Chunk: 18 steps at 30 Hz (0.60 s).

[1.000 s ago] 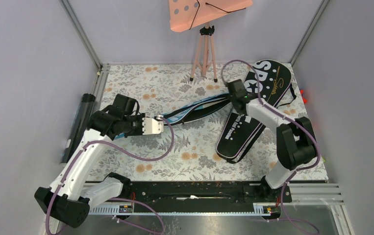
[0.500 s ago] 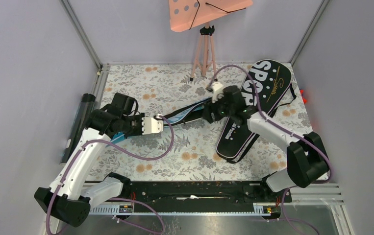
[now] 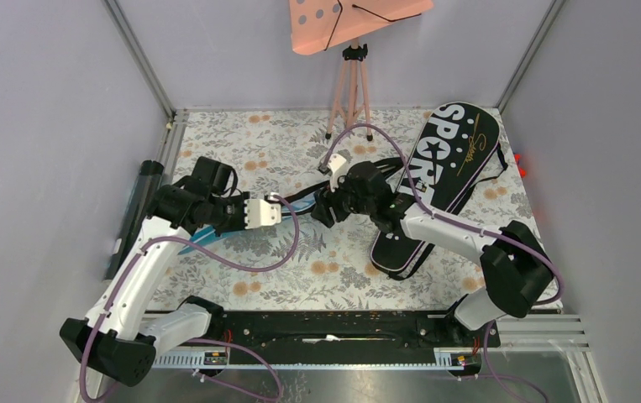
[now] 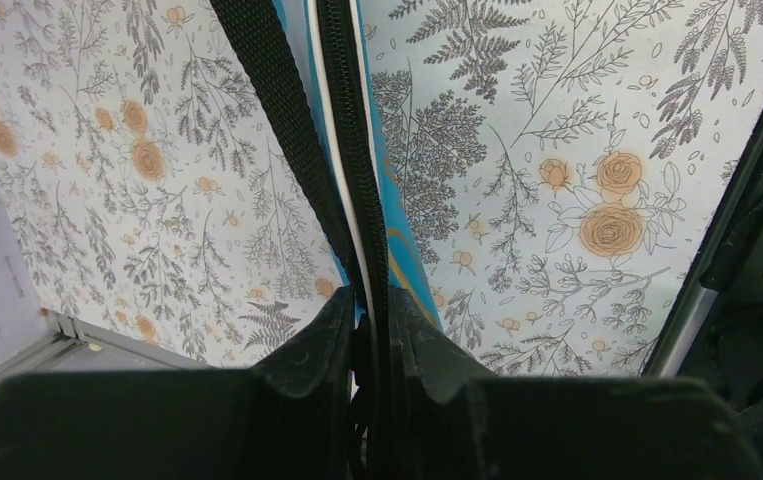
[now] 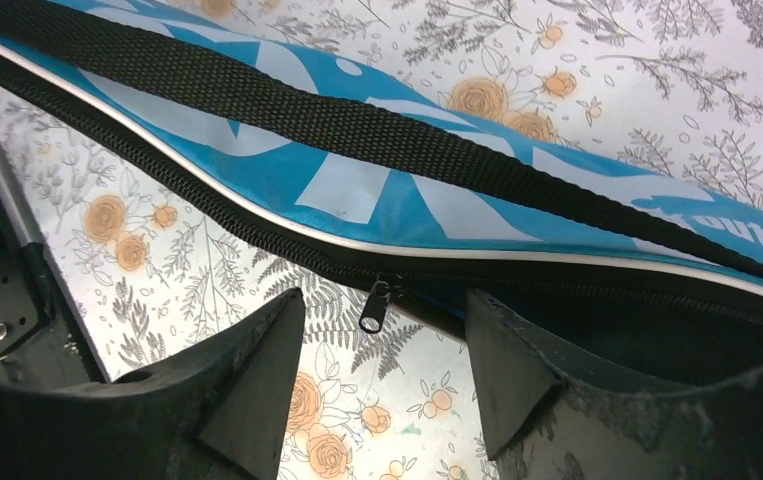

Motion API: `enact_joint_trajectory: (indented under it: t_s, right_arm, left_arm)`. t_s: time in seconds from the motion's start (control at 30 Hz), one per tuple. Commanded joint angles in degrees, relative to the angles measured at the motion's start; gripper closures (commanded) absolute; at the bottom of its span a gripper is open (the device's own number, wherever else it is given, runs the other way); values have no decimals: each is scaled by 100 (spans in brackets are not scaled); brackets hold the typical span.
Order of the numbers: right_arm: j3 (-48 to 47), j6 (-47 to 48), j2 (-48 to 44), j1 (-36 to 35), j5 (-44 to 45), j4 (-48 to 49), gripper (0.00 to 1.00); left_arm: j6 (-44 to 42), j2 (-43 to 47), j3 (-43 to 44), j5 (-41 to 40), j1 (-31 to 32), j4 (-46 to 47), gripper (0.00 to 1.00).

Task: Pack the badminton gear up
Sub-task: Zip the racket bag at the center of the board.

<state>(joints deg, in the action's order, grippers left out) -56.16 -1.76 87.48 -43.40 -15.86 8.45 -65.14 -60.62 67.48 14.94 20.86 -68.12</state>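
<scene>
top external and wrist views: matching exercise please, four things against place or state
1 left gripper
2 right gripper
3 black SPORT racket bag
4 pink perforated board on tripod

a standing near the far edge of the floral table
b shut on the blue fabric racket bag's zipped edge
c lying on the table's right side
d open, at the small metal zipper pull

Pairs: 1-b, 2-d, 3-c, 4-a

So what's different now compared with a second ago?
The right claw swung left, away from the black bag, along the blue bag toward the left claw, and now hangs open around the zip pull. The left claw stays clamped on the blue bag's edge; the black bag hasn't moved.
</scene>
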Motion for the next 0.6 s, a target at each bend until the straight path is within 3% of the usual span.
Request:
enact_joint_trajectory:
  t_s: [0.0, 0.1, 0.2, 0.33, 0.43, 0.47, 0.57]
  right_arm:
    - [-289, 145, 109, -220, 672, -241, 35]
    - [-315, 305, 165, -305, 830, -281, 47]
    - [-361, 366, 186, -351, 1043, -337, 67]
    - [-631, 528, 153, -362, 1174, -777, 80]
    - [-1038, 771, 173, -363, 1199, -1604, 89]
    - [-1211, 858, 212, -362, 1210, -1931, 97]
    - [-1724, 1194, 373, -361, 1010, -2772, 100]
  left_arm:
    - [-48, -56, 339, 381, -3, 121, 100]
    - [-42, -84, 370, 395, -4, 116, 100]
    - [-59, -90, 388, 375, 10, 106, 100]
    - [-103, -120, 377, 319, 23, 48, 100]
    - [-183, -142, 327, 263, 55, -15, 100]
    - [-209, -135, 293, 237, 73, -28, 100]
    - [-361, -77, 183, 157, 125, -68, 100]
